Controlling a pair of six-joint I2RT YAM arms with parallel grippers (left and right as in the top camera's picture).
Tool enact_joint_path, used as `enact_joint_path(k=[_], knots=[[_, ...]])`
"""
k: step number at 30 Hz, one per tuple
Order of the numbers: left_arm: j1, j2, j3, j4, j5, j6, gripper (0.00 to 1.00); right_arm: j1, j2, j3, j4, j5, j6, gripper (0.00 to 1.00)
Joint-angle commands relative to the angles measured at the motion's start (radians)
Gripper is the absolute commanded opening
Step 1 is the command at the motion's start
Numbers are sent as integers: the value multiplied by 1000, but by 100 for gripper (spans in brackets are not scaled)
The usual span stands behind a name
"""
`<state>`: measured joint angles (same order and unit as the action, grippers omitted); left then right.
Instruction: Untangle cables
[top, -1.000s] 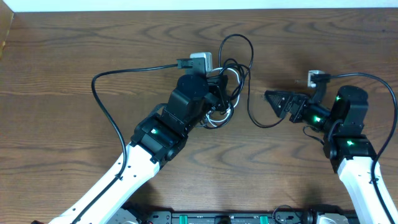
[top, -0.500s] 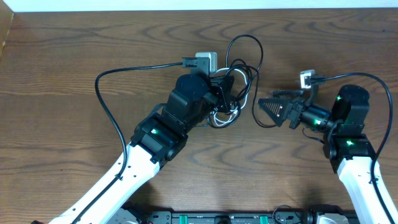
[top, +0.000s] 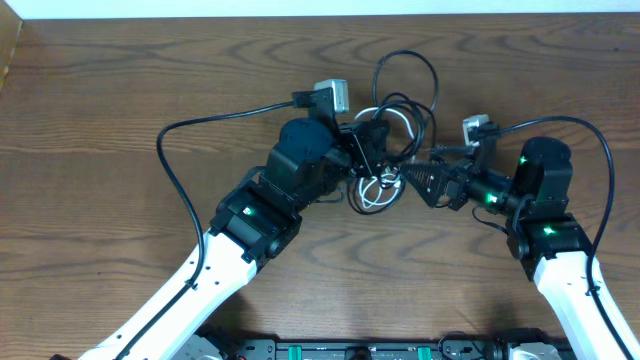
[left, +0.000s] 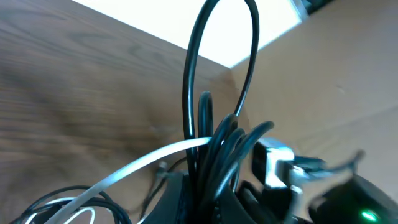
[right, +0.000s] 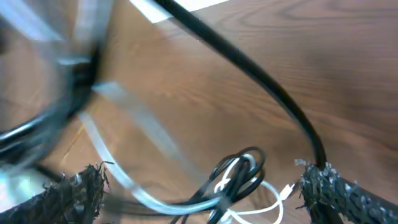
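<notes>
The left pincer (top: 372, 150) is pressed together on the cables (top: 392, 140), pinching a bundle of black strands. In the left wrist view these strands rise straight out from between its fingers, and one of them arches up into a tall, narrow loop. A white cable (top: 373, 198) crosses the bundle just at the grip. From overhead it hangs in small loops on the near side of this pincer, clear of the bench (top: 100, 100).

A wider black loop (top: 405, 53) stands out beyond the left pincer, on the far side of the tangle.

The right pincer (top: 412, 180) is spread wide and holds nothing. Its tips point at the tangle and are just beside the white loops, very near the left pincer. Whether they touch a strand cannot be told from overhead. In the right wrist view both fingers (right: 339, 196) show at the lower corners, well apart. A small knot of black and white strands hangs in the air between them. One black strand runs slantwise down towards the right-hand finger, and blurred pale strands sweep across in front of the other.
</notes>
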<state>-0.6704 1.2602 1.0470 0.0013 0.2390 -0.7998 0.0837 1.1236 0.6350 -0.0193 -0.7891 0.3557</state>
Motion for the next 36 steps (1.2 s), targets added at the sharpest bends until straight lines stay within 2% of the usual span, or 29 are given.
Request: enact_joint_path(k=[1,12,18,24,31,36], knots=[[1,-26,16,20,107,-22,8,5,-1,10,-29,174,77,99],[2,-26,16,23,127,-14,8,-3,-2,10,-276,647,301,97],[2,-26,16,18,106,21,8,-32,-2,10,-371,754,359,97],[2,-26,16,-1,67,22,8,-39,-2,10,-351,672,359,99],[2,-26,16,-9,63,143,8,-39,-2,10,-166,309,119,99],[2,-26,16,-23,63,180,8,-39,-2,10,-88,129,37,99]])
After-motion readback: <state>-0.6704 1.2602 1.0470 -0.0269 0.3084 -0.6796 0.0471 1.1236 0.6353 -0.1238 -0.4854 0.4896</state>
